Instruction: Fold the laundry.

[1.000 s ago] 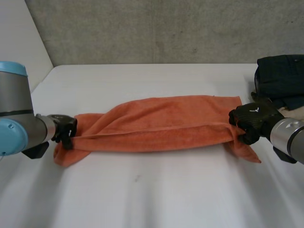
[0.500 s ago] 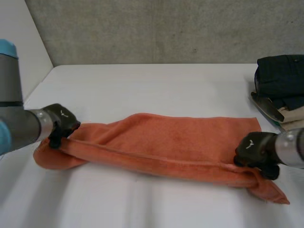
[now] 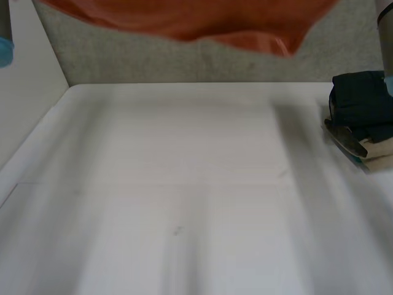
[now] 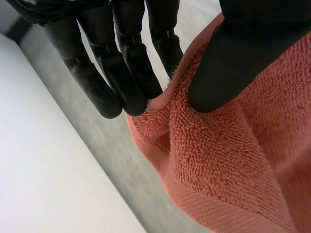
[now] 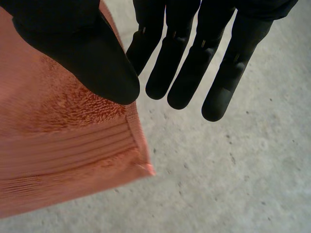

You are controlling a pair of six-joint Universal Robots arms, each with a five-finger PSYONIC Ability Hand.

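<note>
I now hold the orange towel (image 3: 184, 18) raised off the white table (image 3: 184, 215), at 12 o'clock; left hand (image 4: 121, 73) and right hand (image 5: 82, 53) each pinch an end between thumb and fingers; refolding can follow.

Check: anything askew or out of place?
Nothing damaged. The orange towel hangs unevenly above the table, lowest toward the right. The right hand has its thumb close to the towel's edge near a corner, which looks like a thin hold.

I can read no lettering, label, brand, number or sign anywhere, neither on the orange towel (image 4: 233, 160) nor on the dark folded clothes (image 3: 362, 101).
</note>
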